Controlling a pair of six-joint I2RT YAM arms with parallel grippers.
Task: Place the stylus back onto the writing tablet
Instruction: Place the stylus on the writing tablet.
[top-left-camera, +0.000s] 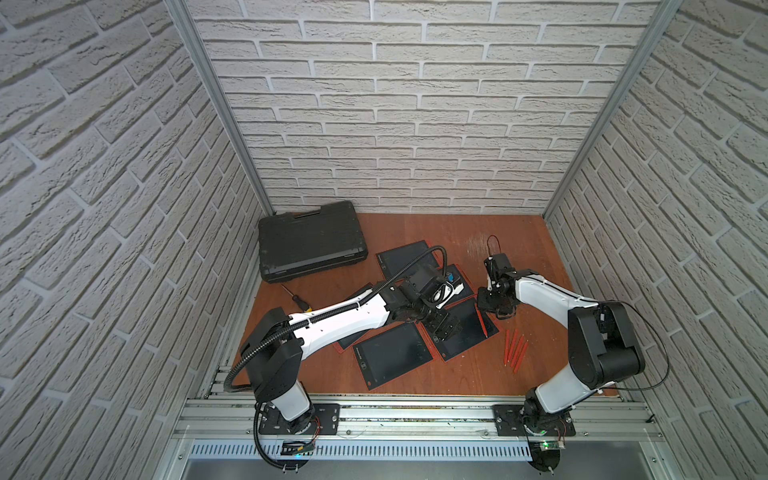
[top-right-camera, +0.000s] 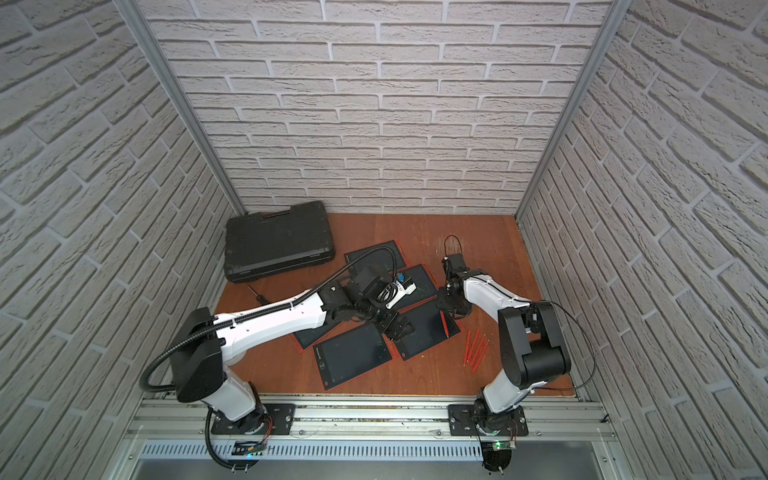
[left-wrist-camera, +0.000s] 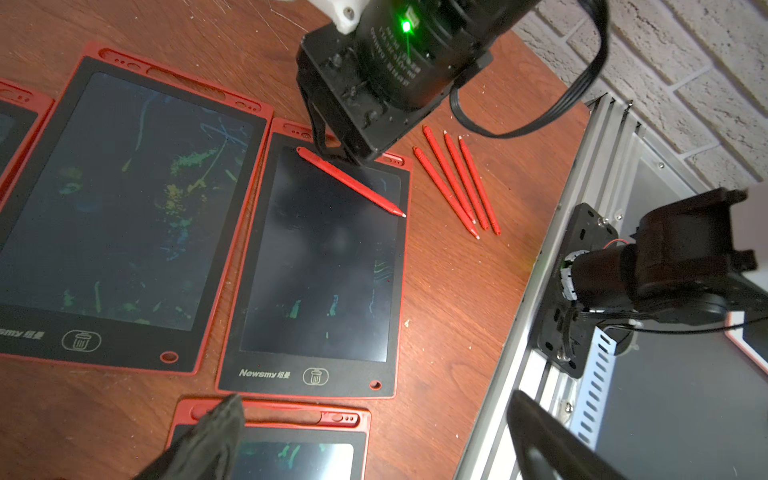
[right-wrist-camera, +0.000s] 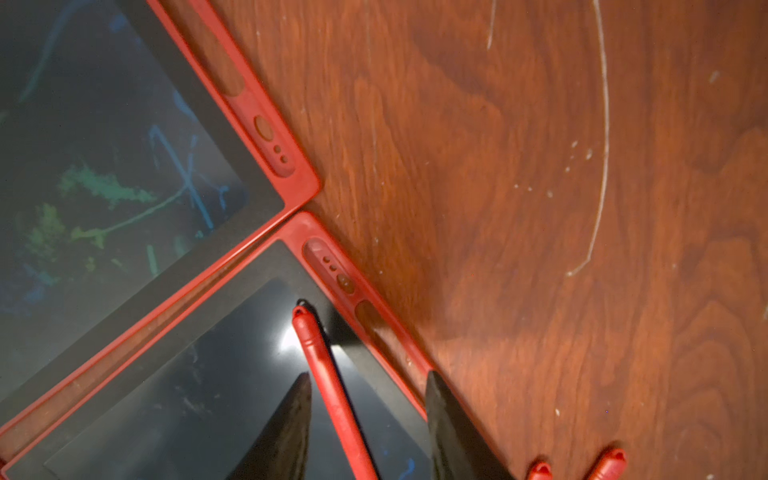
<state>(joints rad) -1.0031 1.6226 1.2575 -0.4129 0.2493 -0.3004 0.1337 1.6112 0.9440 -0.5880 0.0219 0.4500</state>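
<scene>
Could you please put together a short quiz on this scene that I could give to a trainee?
1. True or false: the red stylus lies on the screen of a writing tablet, between the open jaws of the right claw.
2. How many loose styluses lie on the table beside that tablet? A) two B) four C) six
3. Fill in: the black case sits at the table's back corner on the robot's ___ side.

Key: 1 true; 2 B; 3 left.
</scene>
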